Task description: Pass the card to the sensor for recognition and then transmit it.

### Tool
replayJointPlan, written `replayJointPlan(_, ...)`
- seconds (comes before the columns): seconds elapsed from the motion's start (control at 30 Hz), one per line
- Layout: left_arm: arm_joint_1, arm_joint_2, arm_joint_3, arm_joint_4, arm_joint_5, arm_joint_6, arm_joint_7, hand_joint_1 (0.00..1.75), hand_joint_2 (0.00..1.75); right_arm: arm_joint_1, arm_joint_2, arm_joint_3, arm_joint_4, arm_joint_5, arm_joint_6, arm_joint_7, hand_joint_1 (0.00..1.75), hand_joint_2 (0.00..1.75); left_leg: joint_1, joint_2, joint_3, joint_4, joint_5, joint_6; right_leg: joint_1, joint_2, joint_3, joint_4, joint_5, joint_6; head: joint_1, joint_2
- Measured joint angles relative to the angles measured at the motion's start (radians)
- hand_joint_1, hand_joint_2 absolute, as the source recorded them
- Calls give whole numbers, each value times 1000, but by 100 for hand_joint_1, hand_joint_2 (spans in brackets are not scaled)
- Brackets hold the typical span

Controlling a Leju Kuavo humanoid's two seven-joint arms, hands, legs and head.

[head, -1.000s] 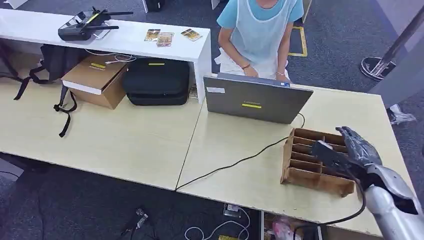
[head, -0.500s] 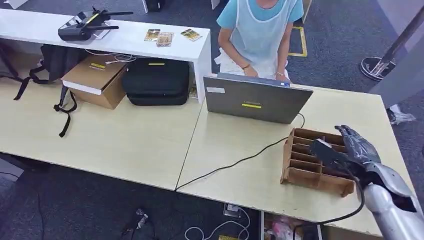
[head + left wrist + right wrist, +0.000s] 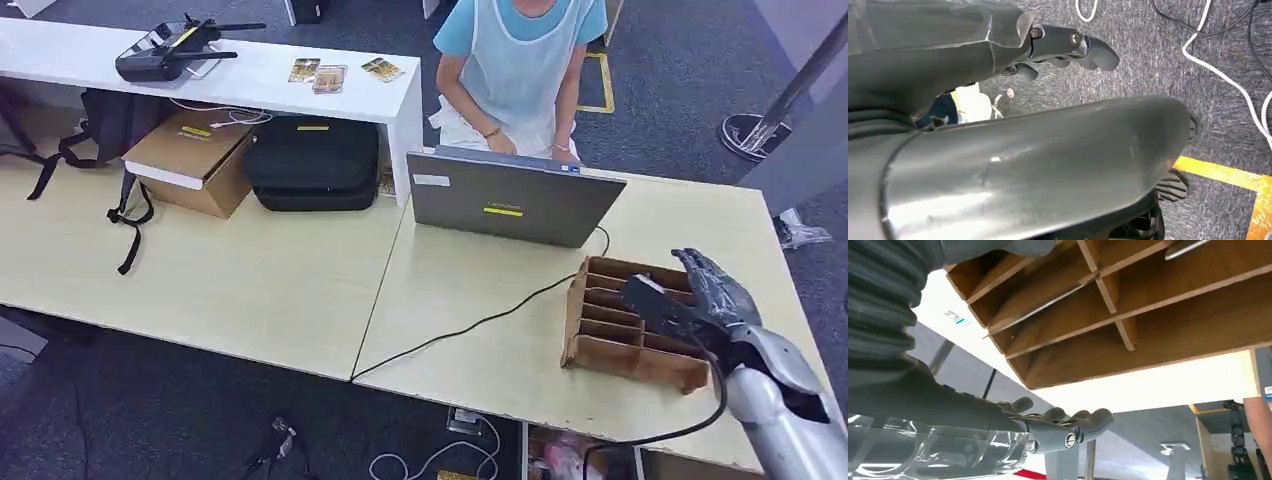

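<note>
A brown wooden box with several slots (image 3: 610, 325) lies on the pale table near its right end. My right hand (image 3: 700, 293) hovers over the box's right side, thumb and fingers spread apart with nothing between them. In the right wrist view the box's dividers (image 3: 1108, 295) are close, and a thin grey card edge (image 3: 1048, 302) stands in one slot, apart from my fingers (image 3: 1068, 425). My left hand (image 3: 1068, 45) hangs above grey carpet, its fingers loosely extended and holding nothing.
A grey laptop (image 3: 510, 198) stands behind the box, with a black cable (image 3: 470, 325) running across the table. A person (image 3: 520, 60) sits behind the laptop. A white desk (image 3: 250, 75) at the back left carries a controller and small cards.
My right hand has crept slightly forward over the box; nothing else has moved.
</note>
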Motion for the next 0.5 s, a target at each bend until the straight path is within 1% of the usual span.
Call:
replayJointPlan(0.1, 0, -4, -1, 0, -3, 1, 0, 0, 0, 11, -2, -10, 0, -2, 0, 0, 17, 175, 0, 0, 0, 0, 0, 0, 0, 0, 0, 0, 0, 0, 0, 0)
replayJointPlan(0.23, 1, -6, -1, 0, -3, 4, 0, 0, 0, 33, -14, -32, -13, -22, -10, -2, 12, 175, 0, 0, 0, 0, 0, 0, 0, 0, 0, 0, 0, 0, 0, 0)
replayJointPlan(0.4, 3, -6, -1, 0, 4, 16, 0, 0, 0, 91, -26, -81, -79, -18, -23, 13, 12, 175, 0, 0, 0, 0, 0, 0, 0, 0, 0, 0, 0, 0, 0, 0)
replayJointPlan(0.43, 4, -6, -1, 0, 5, 16, 0, 0, 0, 100, -27, -89, -91, -14, -23, 15, 16, 175, 0, 0, 0, 0, 0, 0, 0, 0, 0, 0, 0, 0, 0, 0)
replayJointPlan(0.5, 4, -6, -1, 0, 5, 17, 0, 0, 0, 117, -31, -101, -116, -13, -22, 21, 14, 175, 0, 0, 0, 0, 0, 0, 0, 0, 0, 0, 0, 0, 0, 0)
